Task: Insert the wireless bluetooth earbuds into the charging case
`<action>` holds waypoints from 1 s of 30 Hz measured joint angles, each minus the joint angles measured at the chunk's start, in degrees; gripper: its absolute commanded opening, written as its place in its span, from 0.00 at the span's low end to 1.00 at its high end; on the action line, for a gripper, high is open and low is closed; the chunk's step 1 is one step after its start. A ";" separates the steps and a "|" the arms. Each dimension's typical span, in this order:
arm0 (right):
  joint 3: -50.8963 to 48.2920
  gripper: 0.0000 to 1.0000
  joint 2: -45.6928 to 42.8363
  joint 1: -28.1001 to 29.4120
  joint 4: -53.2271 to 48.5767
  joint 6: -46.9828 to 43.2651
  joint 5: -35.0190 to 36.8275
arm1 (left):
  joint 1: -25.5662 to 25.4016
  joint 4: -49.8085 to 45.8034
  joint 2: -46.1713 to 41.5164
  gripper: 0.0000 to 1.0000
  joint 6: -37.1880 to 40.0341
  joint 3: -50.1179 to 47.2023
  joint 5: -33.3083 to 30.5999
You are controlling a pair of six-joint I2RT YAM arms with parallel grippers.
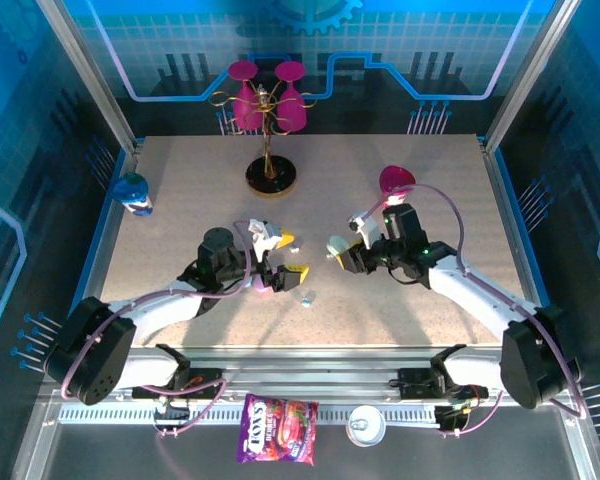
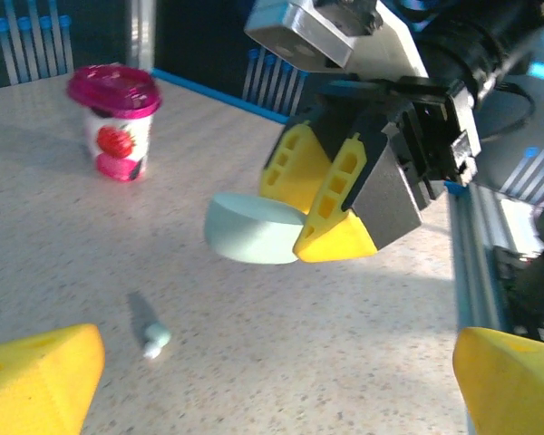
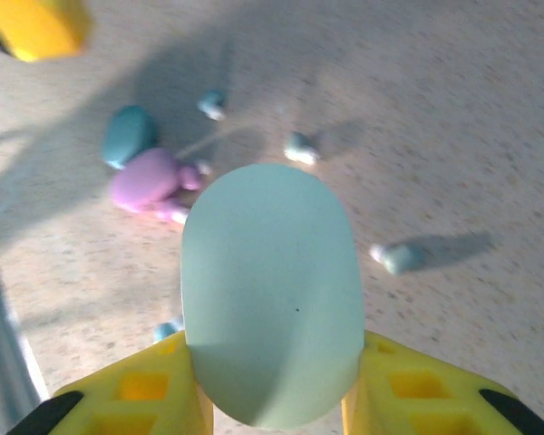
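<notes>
This is a robot laboratory cell. A speckled desk [image 1: 380,310] stands inside a frame of aluminium posts [image 1: 88,75]. Far beyond the left hand [image 1: 292,255] and the right hand [image 1: 335,250], the walls are blue printed panels [image 1: 310,40] with a gear and circuit lines. The robot arms [image 1: 480,295] are bolted to a metal rail [image 1: 310,385] behind the hands. Test props stand around: a rack of pink glasses [image 1: 268,110] beyond the hands and a candy bag [image 1: 278,428] behind them.

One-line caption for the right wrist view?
Right end effector grips a pale green case above scattered earbuds, a pink case and a teal case on the table.
</notes>
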 measured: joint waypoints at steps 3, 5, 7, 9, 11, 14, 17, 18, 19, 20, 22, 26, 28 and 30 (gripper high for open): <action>2.93 0.28 -0.55 0.04 -2.82 -2.67 -3.45 | -0.09 -0.11 0.00 0.99 0.04 1.38 3.67; 4.94 0.28 -0.85 0.28 -5.46 -4.26 -4.79 | -0.28 -0.31 0.00 0.99 0.31 1.81 5.20; 7.15 0.29 -1.27 0.92 -8.04 -5.79 -5.73 | -0.72 -1.14 0.00 0.99 0.76 2.03 6.47; 9.20 0.29 -1.77 1.88 -10.78 -7.34 -6.67 | -1.29 -1.77 -0.04 0.99 1.60 2.03 7.23; 10.91 0.29 -2.27 2.93 -12.90 -8.79 -7.96 | -1.66 -1.92 -0.07 0.99 1.90 2.03 7.87; 12.46 0.29 -3.13 4.72 -15.23 -10.16 -9.79 | -1.81 -1.57 -0.07 0.99 1.79 2.03 8.94; 13.57 0.28 -3.34 6.75 -17.16 -11.02 -10.84 | -2.19 -1.31 -0.07 0.98 1.66 2.08 10.16; 13.92 0.28 -3.34 7.37 -17.70 -11.23 -10.95 | -2.34 -1.31 -0.07 0.95 1.38 2.08 10.67; 14.25 0.28 -3.34 7.91 -18.25 -11.43 -11.13 | -2.47 -1.31 -0.07 0.93 0.96 2.12 11.37; 14.56 0.28 -3.34 8.26 -18.80 -11.65 -11.17 | -2.60 -1.33 -0.07 0.91 0.50 2.23 12.00; 15.19 0.28 -3.30 8.70 -19.78 -12.07 -11.30 | -2.99 -1.36 -0.07 0.85 0.09 2.69 13.31; 16.02 0.27 -2.97 8.96 -21.03 -12.66 -11.28 | -3.61 -1.36 -0.07 0.73 -1.11 3.58 15.10; 16.11 0.27 -2.67 9.09 -21.49 -12.92 -11.28 | -3.67 -1.36 -0.07 0.71 -1.40 3.67 15.87; 16.11 0.27 -2.29 9.09 -22.21 -13.20 -11.10 | -3.67 -1.36 -0.07 0.70 -1.88 3.72 16.48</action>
